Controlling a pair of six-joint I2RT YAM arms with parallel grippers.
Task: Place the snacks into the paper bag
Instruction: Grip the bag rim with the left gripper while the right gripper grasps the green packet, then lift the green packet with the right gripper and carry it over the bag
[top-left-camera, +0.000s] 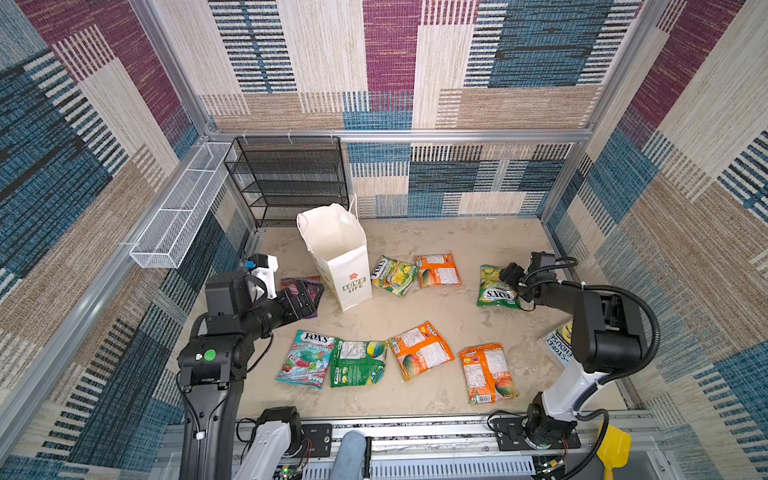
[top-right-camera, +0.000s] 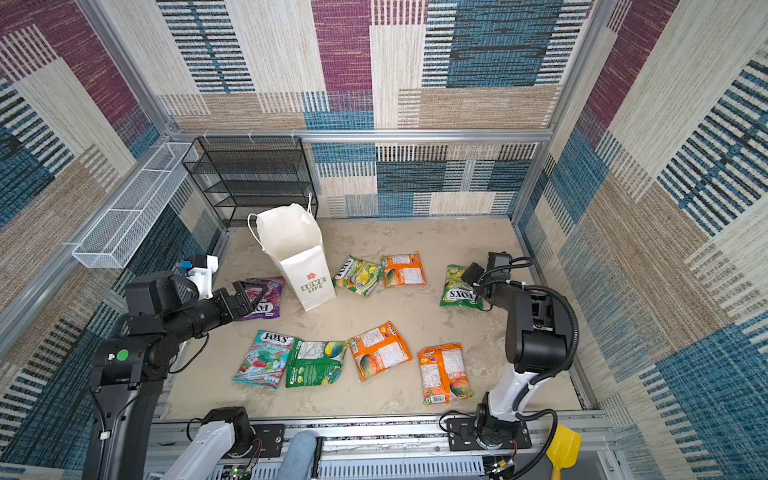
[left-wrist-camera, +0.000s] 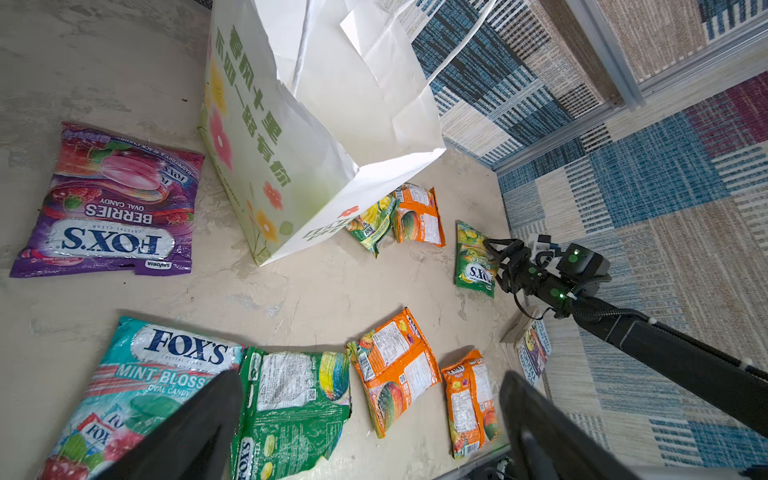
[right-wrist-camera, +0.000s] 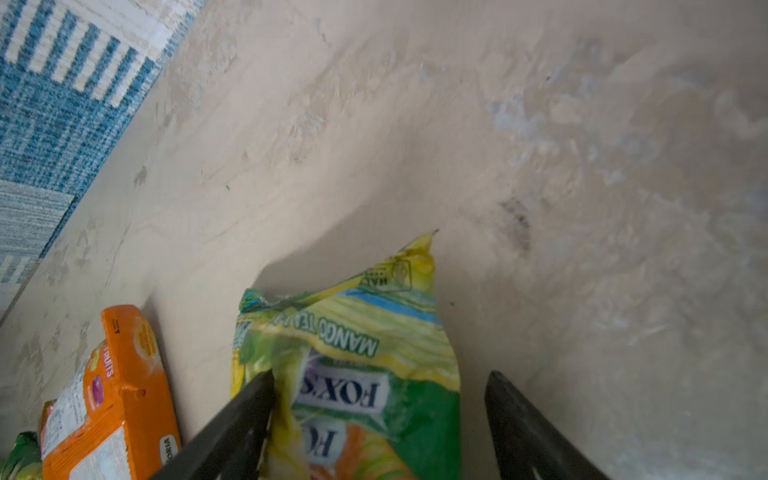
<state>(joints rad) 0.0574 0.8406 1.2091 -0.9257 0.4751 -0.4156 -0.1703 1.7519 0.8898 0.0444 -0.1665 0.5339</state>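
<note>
The right claw (right-wrist-camera: 379, 374) sits open around the far right green packet (right-wrist-camera: 353, 332). Next it should squeeze and lift to the paper bag (top-left-camera: 349, 270). The left claw (left-wrist-camera: 370, 376) hangs wide.

Patchwork woven walls (top-left-camera: 324, 62) enclose a beige floor (top-left-camera: 436, 307)

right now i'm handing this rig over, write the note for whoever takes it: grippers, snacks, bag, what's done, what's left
Left gripper: open, empty, near the purple packet beside the paper bag.
Right gripper: open, jaws straddling the green-yellow packet, not clamped.
Paper bag: upright, mouth open; no packet shows inside.
Snacks: eight packets visible, all lying on the table.
Done: nothing bagged yet.
Left: grip the green-yellow packet, drop it in the bag, then the other seven.
</note>
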